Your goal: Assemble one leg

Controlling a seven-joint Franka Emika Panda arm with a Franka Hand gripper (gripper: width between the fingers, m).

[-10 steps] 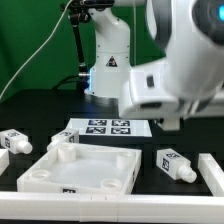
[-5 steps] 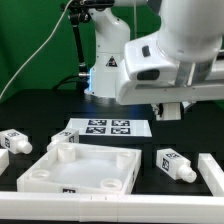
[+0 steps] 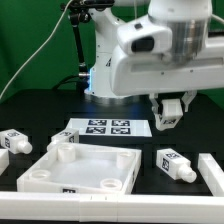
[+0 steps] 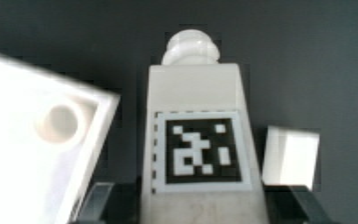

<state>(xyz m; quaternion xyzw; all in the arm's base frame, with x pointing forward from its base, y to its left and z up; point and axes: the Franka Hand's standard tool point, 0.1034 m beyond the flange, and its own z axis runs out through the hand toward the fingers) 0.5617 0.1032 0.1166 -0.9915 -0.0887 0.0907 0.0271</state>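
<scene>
Gripper (image 3: 168, 112) raised above table, fingers (image 4: 101, 203) clamped on leg (image 4: 197, 140), stub end pointing away. Tray-like panel (image 3: 60, 176) below, to side, nothing inside. Marker board (image 3: 105, 128) behind panel.

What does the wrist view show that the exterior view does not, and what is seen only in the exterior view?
Only the wrist view: the stub end of the leg clamped in the gripper. Only the exterior view: the marker board and three more legs, two at that view's left, one at its right. Both: the white panel with a corner hole.
</scene>
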